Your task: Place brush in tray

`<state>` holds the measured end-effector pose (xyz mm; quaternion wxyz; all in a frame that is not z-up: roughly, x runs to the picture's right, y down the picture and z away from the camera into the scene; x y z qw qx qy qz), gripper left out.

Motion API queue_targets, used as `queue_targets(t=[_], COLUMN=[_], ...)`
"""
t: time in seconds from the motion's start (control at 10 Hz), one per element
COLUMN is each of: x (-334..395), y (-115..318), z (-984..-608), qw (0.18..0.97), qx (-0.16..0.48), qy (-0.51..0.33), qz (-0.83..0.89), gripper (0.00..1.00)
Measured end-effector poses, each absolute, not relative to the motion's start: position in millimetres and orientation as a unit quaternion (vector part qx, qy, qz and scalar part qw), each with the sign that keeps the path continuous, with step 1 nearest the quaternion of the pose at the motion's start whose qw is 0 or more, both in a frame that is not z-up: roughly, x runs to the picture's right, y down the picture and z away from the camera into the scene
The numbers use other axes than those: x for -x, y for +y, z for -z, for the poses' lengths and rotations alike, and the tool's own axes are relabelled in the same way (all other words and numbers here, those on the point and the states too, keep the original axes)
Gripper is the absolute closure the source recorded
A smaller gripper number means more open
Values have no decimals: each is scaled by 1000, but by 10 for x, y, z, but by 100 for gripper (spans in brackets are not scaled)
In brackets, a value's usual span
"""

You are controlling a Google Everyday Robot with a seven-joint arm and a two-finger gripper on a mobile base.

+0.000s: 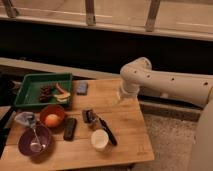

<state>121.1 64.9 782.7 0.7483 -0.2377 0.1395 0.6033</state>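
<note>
The slim black brush (103, 128) lies on the wooden table (125, 127), its handle running down to the right past the white cup (99, 140). The green tray (24, 89) sits at the table's far left and holds a few food items. My gripper (121, 96) hangs at the end of the white arm above the table's far right edge, well to the right of the tray and up-right of the brush. It holds nothing that I can see.
An orange bowl (52, 118) with an orange fruit, a purple bowl (34, 140) with a utensil, a flat black bar (70, 128), a small blue object (82, 88) and a crumpled wrapper (25, 119) lie on the table. A dark wall and railing stand behind.
</note>
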Motion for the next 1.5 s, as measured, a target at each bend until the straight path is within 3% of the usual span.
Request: queue_targets(t=[0.5,1.5], x=[-1154,-188], y=[681,1281], z=[-7796,-7361], qw=[756,829], qx=[247,311], qy=[140,102], qz=[-590,-452], gripper=[34,34])
